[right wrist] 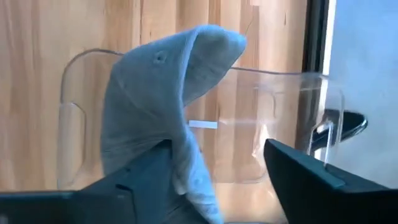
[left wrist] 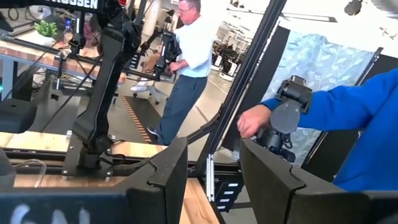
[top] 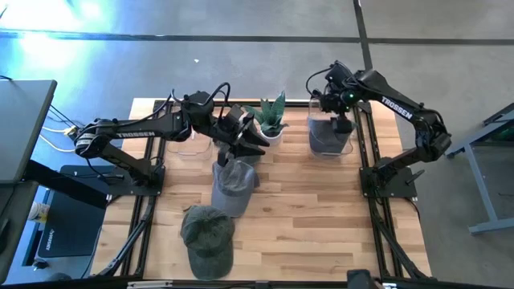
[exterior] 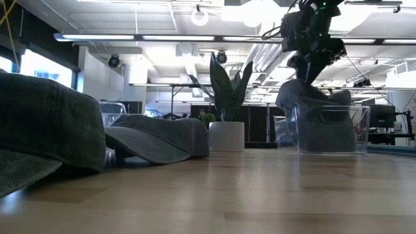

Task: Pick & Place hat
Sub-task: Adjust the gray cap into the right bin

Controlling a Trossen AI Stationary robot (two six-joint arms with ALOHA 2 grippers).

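Over the clear bin (right wrist: 273, 118), grey hat (right wrist: 161, 99) against the right jaws

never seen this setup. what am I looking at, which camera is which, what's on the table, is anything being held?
It is a pair of dark robot arms at a wooden table; each ends in a two-finger pincer. One picture looks straight down from above, one sits at tabletop height, and two come from cameras on the arms' wrists.

On the table: a dark green hat near the front, a grey hat in the middle, a potted plant at the back, and a clear bin at the back right.

The right pincer hangs over that bin with another grey hat against one finger; a firm grip is not clear. The left pincer is open above the middle grey hat, holding nothing. The left wrist view mostly shows people in the room behind.
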